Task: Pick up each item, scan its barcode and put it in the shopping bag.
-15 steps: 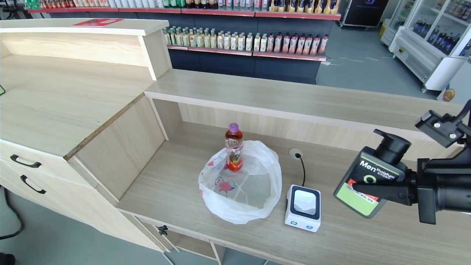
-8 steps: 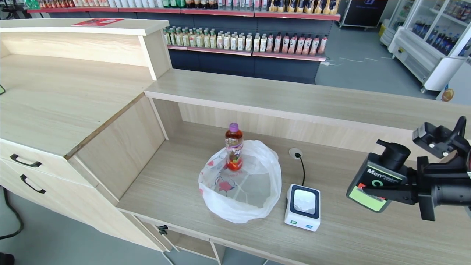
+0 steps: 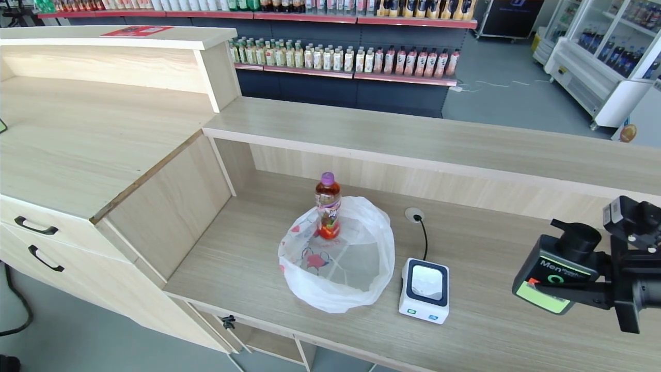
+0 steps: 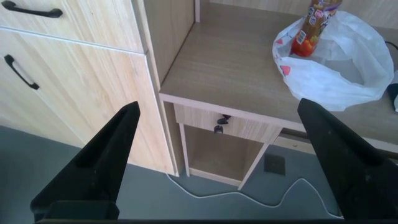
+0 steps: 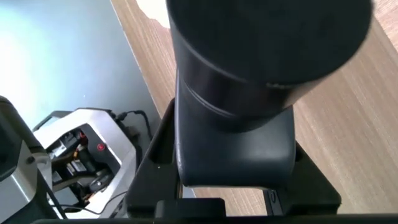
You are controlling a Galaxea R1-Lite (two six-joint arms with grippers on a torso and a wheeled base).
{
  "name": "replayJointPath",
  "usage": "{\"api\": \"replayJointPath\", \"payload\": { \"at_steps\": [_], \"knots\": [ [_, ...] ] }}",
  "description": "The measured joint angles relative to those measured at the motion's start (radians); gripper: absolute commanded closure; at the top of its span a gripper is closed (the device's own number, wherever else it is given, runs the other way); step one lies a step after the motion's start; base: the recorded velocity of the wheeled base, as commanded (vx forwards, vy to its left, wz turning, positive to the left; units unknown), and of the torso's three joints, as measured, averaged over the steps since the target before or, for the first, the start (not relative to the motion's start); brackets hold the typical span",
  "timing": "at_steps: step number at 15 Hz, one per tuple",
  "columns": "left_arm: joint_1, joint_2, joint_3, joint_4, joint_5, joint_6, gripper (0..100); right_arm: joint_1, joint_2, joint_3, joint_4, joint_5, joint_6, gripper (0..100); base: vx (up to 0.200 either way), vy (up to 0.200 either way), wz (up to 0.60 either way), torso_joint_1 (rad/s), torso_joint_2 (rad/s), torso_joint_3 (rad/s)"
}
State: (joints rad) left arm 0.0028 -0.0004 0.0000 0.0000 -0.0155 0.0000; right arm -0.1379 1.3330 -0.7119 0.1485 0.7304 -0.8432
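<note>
The white shopping bag (image 3: 335,292) sits open on the tabletop (image 3: 496,330), a red drink bottle (image 3: 328,206) upright at its far rim. The right end effector (image 3: 565,292) clamps a dark pump bottle (image 3: 555,271) right of the scanner (image 3: 425,290). The left end effector (image 4: 219,109) gapes wide, empty.

Right arm (image 3: 640,292) lies roughly level at the right side. The right gripper (image 3: 570,287) is clamped across a dark bottle (image 3: 555,274), which is tilted with its cap uppermost. Left gripper (image 4: 217,165) sits low, fingers (image 4: 93,168) spread wide apart, empty.
</note>
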Motion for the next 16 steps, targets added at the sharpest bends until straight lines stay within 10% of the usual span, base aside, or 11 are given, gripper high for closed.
{"api": "replayJointPath", "payload": {
  "at_steps": [11, 16],
  "knots": [
    [0.000, 0.000, 0.000, 0.000, 0.000, 0.000, 0, -0.019, 0.087, -0.036, 0.040, 0.091, 0.065, 100, 0.000, 0.000, 0.16, -0.002, 0.00, 0.001],
    [0.000, 0.000, 0.000, 0.000, 0.000, 0.000, 0, -0.027, 0.209, -0.102, 0.039, 0.157, 0.334, 100, 0.000, 0.000, 0.00, 0.000, 0.00, 0.000]
  ]
}}
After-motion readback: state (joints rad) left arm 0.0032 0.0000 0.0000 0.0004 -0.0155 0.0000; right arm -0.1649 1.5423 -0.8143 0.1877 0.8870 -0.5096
